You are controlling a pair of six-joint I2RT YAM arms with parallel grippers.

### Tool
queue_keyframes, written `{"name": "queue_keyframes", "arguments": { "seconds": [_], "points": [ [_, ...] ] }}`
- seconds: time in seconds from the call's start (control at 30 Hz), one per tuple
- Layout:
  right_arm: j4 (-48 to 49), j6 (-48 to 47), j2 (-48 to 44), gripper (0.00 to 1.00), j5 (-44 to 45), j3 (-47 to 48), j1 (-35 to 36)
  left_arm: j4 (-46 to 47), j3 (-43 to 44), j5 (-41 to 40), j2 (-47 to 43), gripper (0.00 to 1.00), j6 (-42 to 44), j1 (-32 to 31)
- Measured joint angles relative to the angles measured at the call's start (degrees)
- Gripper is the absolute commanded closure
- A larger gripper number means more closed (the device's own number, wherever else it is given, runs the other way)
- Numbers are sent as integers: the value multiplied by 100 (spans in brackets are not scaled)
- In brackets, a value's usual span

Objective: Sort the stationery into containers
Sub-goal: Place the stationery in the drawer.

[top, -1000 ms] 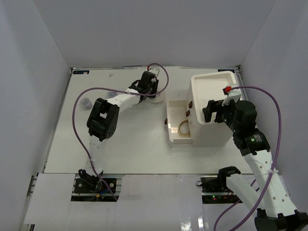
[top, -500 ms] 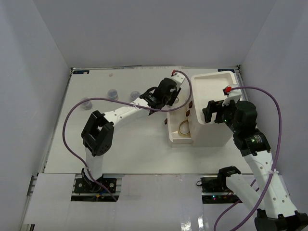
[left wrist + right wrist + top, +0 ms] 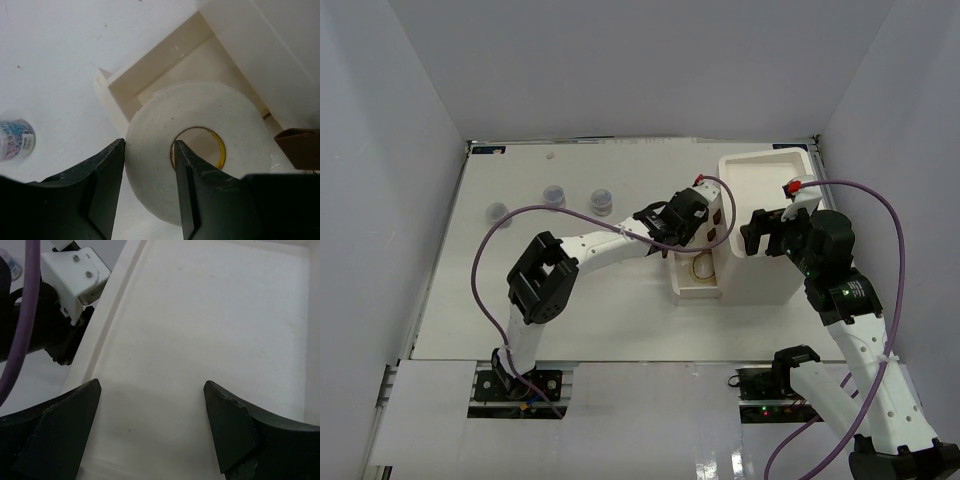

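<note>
My left gripper (image 3: pixel 698 222) is shut on the flat cream tape ring (image 3: pixel 240 125), one finger outside it and one through its hole. It holds the ring over the open drawer (image 3: pixel 692 288) of the white organiser (image 3: pixel 765 280); the drawer's rim also shows in the left wrist view (image 3: pixel 165 55). A thin loop band (image 3: pixel 702 266) lies in that drawer. Three small clear jars (image 3: pixel 497 211) (image 3: pixel 553 193) (image 3: pixel 601 199) stand at the far left. My right gripper (image 3: pixel 152 405) is open and empty above the organiser's tray top (image 3: pixel 215 315). No pens are in view.
One jar (image 3: pixel 15 140) stands on the table left of the drawer. A brown drawer handle (image 3: pixel 297 147) sits at the organiser's front. White walls enclose the table on three sides. The left arm's wrist (image 3: pixel 75 270) is close to the tray's left rim.
My left arm has swung right from the far middle of the table to over the open drawer, carrying the tape ring. The right arm has not moved.
</note>
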Motion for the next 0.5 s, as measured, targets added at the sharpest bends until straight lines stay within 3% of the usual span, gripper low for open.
{"name": "queue_keyframes", "arguments": {
  "seconds": [0.3, 0.5],
  "points": [
    [-9, 2, -4, 10, 2, 0, 0, -140, 72, 31, 179, 34, -319, -72],
    [-9, 2, -4, 10, -15, 0, 0, -146, 103, 149, 179, 34, -535, -76]
  ]
}}
